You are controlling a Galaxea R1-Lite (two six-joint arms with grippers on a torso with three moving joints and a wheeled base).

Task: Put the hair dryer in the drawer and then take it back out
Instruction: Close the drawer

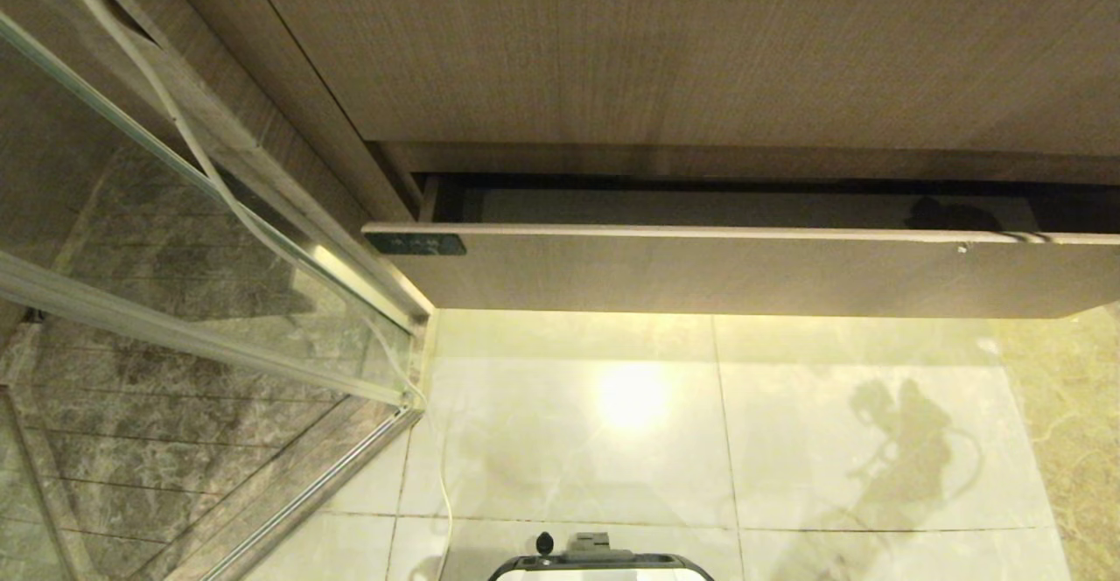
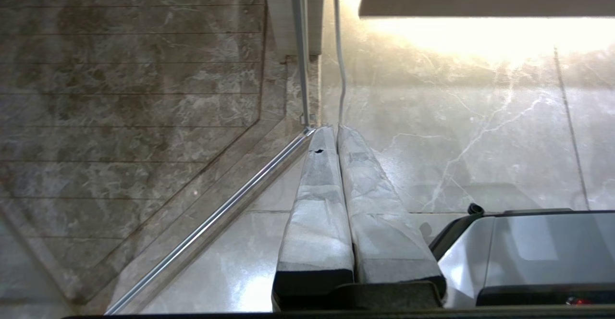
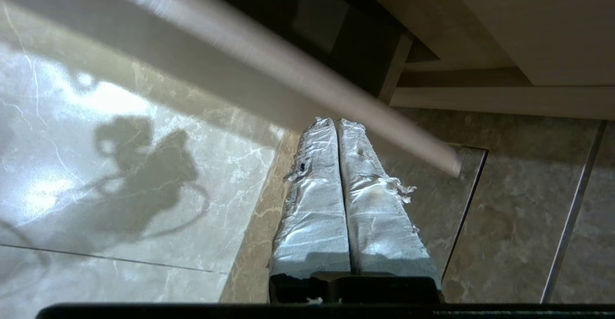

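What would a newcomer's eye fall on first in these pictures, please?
Probably the wood-grain drawer, pulled slightly open below the vanity, with a pale cord hanging beside the glass panel to its left. Next, the bright glare on the marble floor below it. The right pincer, shut and empty, hangs by the drawer's end.

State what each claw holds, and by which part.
Nothing is held. The left claw and the right claw are both shut empty, fingers pressed together.

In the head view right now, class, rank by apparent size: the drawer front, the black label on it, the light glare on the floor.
1. drawer front
2. light glare
3. black label, though not much smaller than the glare
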